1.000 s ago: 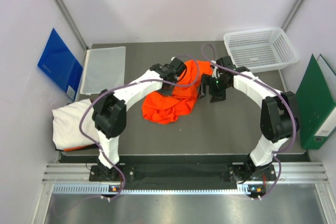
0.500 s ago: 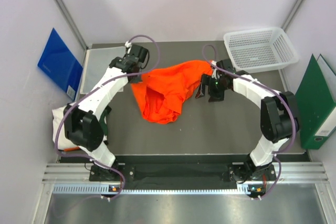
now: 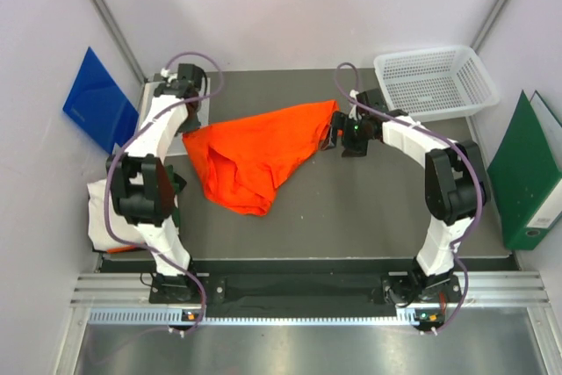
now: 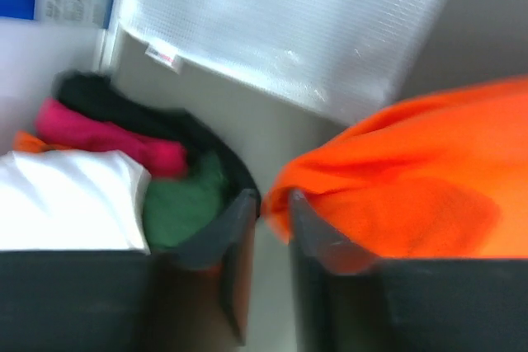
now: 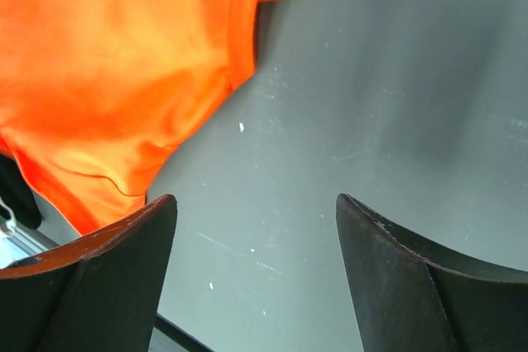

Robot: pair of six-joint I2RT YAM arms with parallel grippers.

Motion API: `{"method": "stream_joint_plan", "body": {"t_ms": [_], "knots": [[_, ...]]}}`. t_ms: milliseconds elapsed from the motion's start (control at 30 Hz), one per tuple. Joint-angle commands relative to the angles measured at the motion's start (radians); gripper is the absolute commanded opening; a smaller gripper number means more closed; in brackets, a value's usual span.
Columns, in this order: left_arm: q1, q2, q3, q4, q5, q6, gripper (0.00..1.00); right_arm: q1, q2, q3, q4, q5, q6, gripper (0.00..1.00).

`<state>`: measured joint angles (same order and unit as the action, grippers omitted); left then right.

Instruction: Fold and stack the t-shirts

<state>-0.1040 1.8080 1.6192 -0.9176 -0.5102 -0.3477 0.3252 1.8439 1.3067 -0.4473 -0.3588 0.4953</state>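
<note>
White t-shirt [image 3: 101, 217] lies far left of the basket [image 3: 435, 50], at the tabletop's [image 3: 369, 208] left edge. L hand [image 4: 271, 202] nearly closed, tips pinching a corner of the orange t-shirt [image 3: 255, 151]. That shirt is spread left of the basket, far edge straight – bare tabletop nearer the arm bases. R hand [image 5: 254, 199] gapes wide, holds nothing, w/ cloth just past its fingertips – near the basket's left rim.

shirt [image 3: 255, 151]: orange cloth, matt, soft
table [image 3: 369, 208]: dark, matt, scuffed
basket [image 3: 435, 83]: white plastic mesh
sheet [image 4: 289, 30]: clear textured plastic
</note>
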Motion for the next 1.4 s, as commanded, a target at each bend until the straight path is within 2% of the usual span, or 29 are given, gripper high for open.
{"method": "stream_joint_plan", "body": {"t_ms": [0,33,67,233,300,433,700,767,800,1100,1167,1233,1267,1333,1367], "knots": [[0.05,0.065,0.169,-0.076,0.005,-0.025,0.76,0.002,0.017,0.04,0.032,0.007,0.003,0.78],[0.04,0.054,0.159,-0.038,0.037,-0.01,0.9,0.003,0.018,0.04,0.033,0.007,0.002,0.78],[0.03,0.007,0.136,-0.009,0.115,0.005,0.99,0.003,0.021,0.04,0.035,0.009,0.002,0.78],[-0.039,-0.169,-0.104,0.215,0.363,0.067,0.99,0.003,0.037,0.043,0.039,0.004,0.006,0.78],[-0.057,-0.214,-0.16,0.23,0.48,0.04,0.99,0.002,0.043,0.043,0.042,0.001,0.008,0.78],[-0.092,-0.248,-0.313,0.247,0.605,-0.007,0.99,0.002,0.054,0.043,0.042,-0.005,0.011,0.78],[-0.1,-0.257,-0.527,0.373,0.78,-0.079,0.9,0.003,0.075,0.049,0.022,-0.022,0.005,0.78],[-0.1,-0.243,-0.545,0.391,0.803,-0.091,0.86,0.003,0.074,0.049,0.016,-0.023,0.0,0.78],[-0.1,-0.234,-0.559,0.408,0.811,-0.091,0.8,0.003,0.072,0.049,0.012,-0.023,-0.001,0.78],[-0.109,-0.102,-0.556,0.459,0.8,-0.085,0.72,0.003,0.066,0.039,0.007,-0.023,-0.006,0.78],[-0.115,-0.067,-0.544,0.459,0.791,-0.071,0.64,0.005,0.066,0.039,0.007,-0.023,-0.004,0.78],[-0.122,-0.047,-0.521,0.456,0.783,-0.063,0.47,0.002,0.067,0.048,0.002,-0.02,-0.006,0.78],[-0.122,-0.045,-0.512,0.45,0.788,-0.06,0.26,0.005,0.067,0.051,-0.001,-0.019,-0.006,0.78],[-0.122,-0.07,-0.478,0.444,0.799,-0.06,0.0,0.003,0.064,0.057,-0.007,-0.011,-0.009,0.78],[-0.122,-0.082,-0.466,0.433,0.796,-0.062,0.0,0.003,0.064,0.058,-0.008,-0.009,-0.009,0.78]]}}
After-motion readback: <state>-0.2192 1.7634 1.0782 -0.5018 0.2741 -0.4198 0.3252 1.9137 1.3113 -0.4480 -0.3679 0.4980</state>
